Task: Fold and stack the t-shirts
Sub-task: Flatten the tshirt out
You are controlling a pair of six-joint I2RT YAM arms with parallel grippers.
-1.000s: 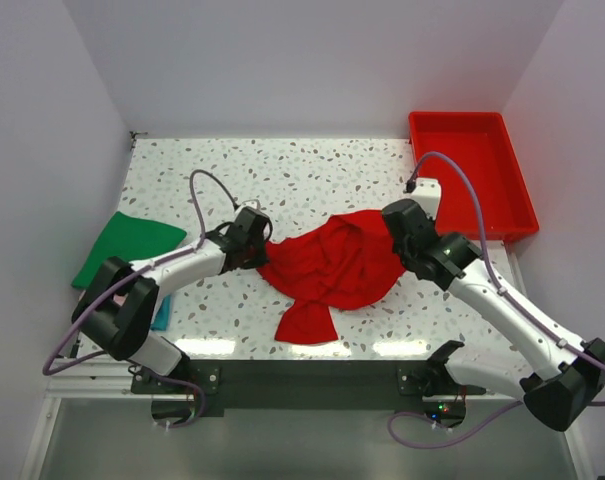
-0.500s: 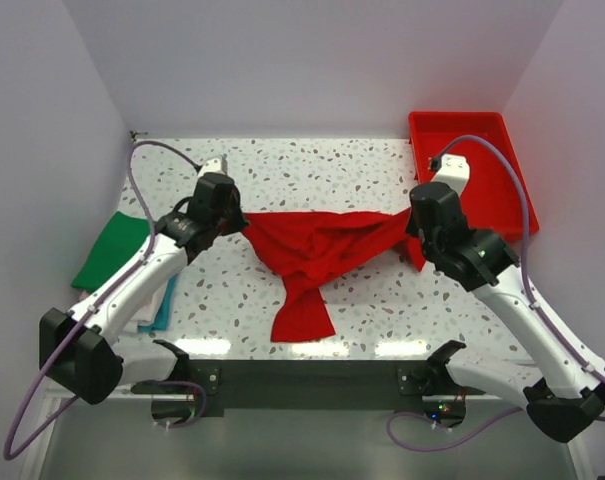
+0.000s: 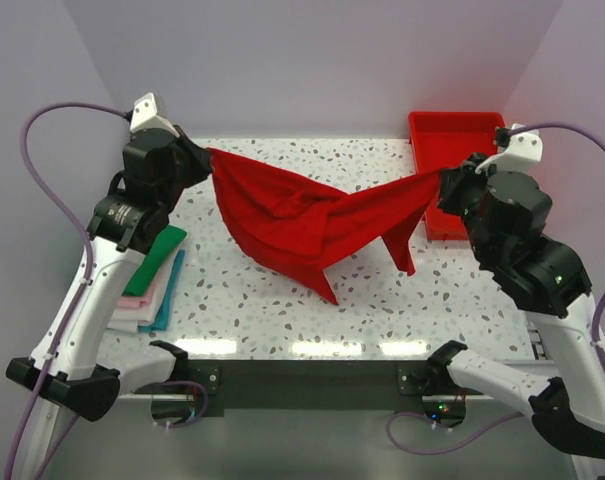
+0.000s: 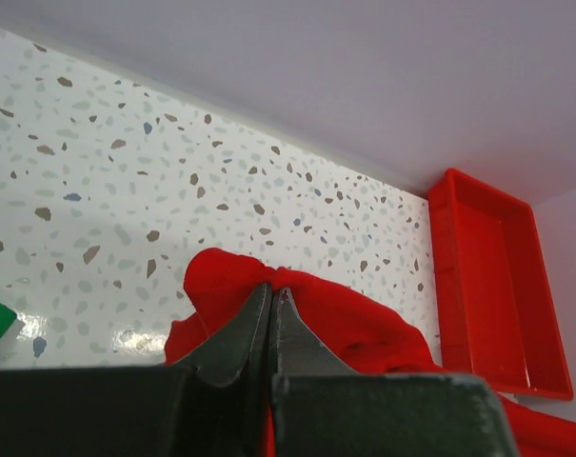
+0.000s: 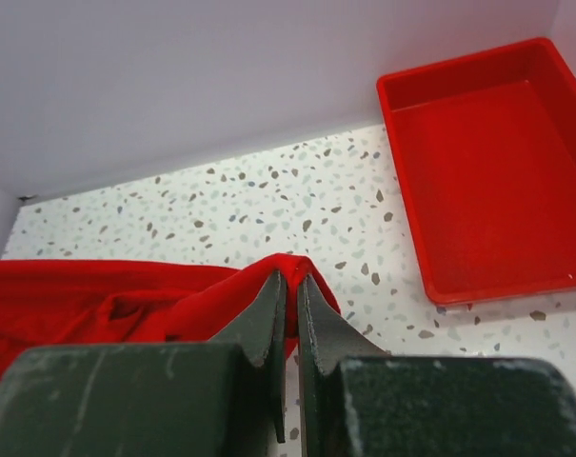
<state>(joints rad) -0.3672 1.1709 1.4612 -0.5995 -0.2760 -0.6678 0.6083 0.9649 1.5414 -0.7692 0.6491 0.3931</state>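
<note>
While left gripper (image 3: 204, 158) and right gripper (image 3: 444, 180) pinch one red t-shirt (image 3: 282, 215) aloft, one folded stack (image 3: 152, 275) lies left.

Speckled white terrazzo worktop (image 3: 312, 160) sits boxed in by plain pale walls (image 3: 302, 60) on three sides, bright light glinting along its near edge.

Bright, even light is cast from above. Pale glare strips are seen along the near edge of the terrazzo table (image 3: 232, 300), and another patch left of the left arm's jaws. Only a faint shadow is thrown beneath the red t-shirt (image 3: 282, 220). Close below the jaws, focus is lost in both wrist views.
</note>
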